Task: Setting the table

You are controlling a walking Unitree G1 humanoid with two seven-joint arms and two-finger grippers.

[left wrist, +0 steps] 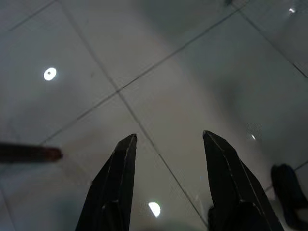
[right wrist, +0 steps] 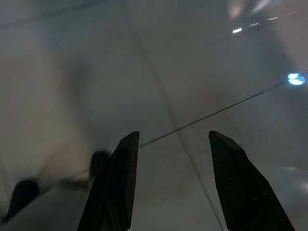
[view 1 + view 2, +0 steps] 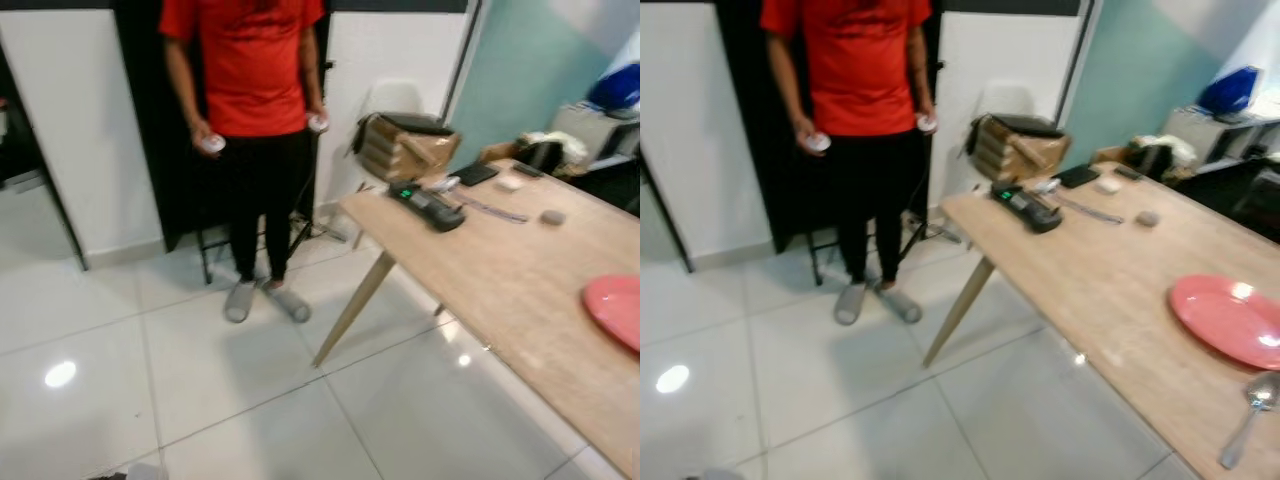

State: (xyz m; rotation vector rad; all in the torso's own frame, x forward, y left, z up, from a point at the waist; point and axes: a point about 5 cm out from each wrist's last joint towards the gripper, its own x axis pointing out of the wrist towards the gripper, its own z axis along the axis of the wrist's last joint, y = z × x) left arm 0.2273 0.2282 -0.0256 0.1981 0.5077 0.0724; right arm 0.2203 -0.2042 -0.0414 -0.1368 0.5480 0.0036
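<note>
two grippers of mine hang idle over the floor tiles (image 3: 200, 390), nothing in them: left gripper (image 1: 166, 144) fingers spread, right gripper (image 2: 171, 142) same. pink plate (image 3: 1230, 320) sits well in from the table's (image 3: 1110, 290) edge, spoon (image 3: 1250, 415) just beside it toward me. person in red shirt (image 3: 245, 100) stands off the table's far left corner.

1. No text, label, brand or number legible anywhere.
2. Black device (image 3: 1026, 207) on the wooden table (image 3: 1110, 290), upper middle of the frame: small green light, no readable characters.
3. Cardboard box (image 3: 1015, 146): markings too blurred.
</note>
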